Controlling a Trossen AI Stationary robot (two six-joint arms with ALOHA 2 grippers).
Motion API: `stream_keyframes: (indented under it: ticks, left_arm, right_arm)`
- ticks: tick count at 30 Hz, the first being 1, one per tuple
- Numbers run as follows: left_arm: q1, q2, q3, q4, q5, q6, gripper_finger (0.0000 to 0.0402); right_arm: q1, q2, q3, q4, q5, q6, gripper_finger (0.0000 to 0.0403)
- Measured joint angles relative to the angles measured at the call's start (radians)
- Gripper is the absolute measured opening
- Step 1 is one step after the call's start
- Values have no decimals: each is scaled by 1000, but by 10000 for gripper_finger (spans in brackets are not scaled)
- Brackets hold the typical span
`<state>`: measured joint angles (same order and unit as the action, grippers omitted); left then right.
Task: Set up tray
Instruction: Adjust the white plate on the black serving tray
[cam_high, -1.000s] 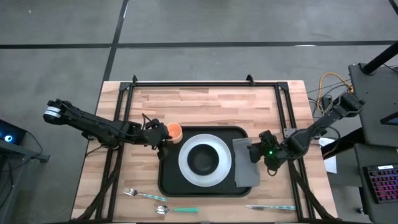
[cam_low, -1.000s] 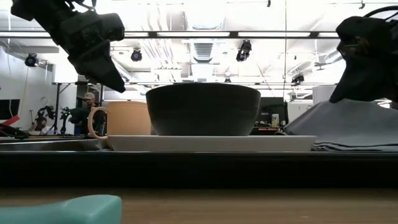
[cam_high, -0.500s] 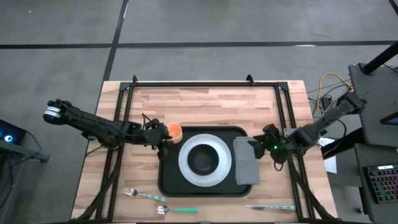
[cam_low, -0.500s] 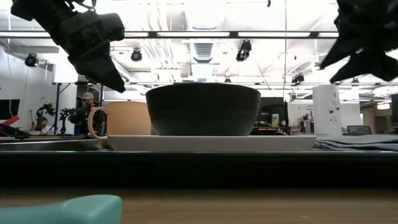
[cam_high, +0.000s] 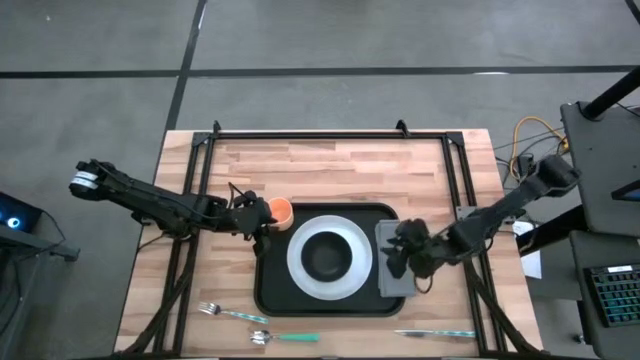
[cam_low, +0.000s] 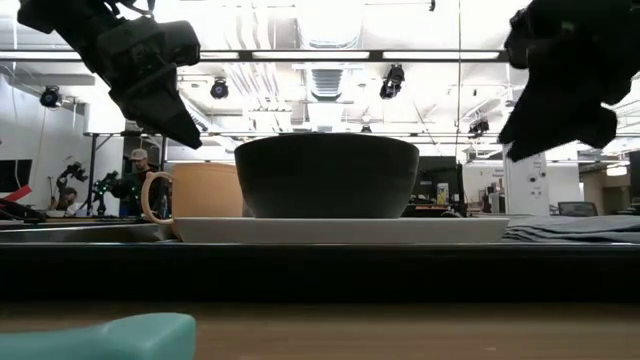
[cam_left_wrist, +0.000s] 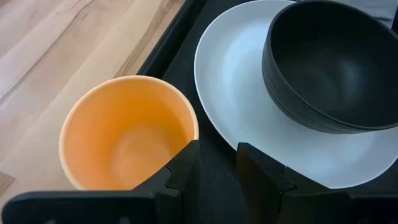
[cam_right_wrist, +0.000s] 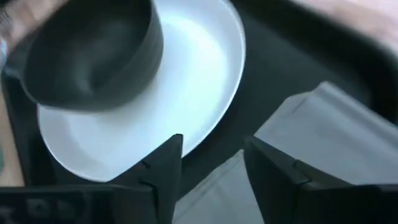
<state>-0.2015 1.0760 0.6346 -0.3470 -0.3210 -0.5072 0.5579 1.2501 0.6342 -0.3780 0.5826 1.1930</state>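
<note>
Jaws spread on right gripper (cam_high: 397, 258) above napkin (cam_high: 392, 282), left gripper (cam_high: 262, 222) part open beside orange cup (cam_high: 281, 209)

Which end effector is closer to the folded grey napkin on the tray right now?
Right. The right end effector hovers directly over the napkin, fingers apart. The left end effector sits across the tray, beside the orange cup at the far left corner.
</note>
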Motion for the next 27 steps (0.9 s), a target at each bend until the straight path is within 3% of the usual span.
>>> stream_keyframes:
  ticks: [11,27]
  left_arm:
    - [0,0,0,0,0,-3,87]
    - [0,-11,0,0,2,-4,87]
  right_arm:
    - [-6,226,76,19,-45,-31,17]
    - [-46,351,143,21,-121,-111,8]
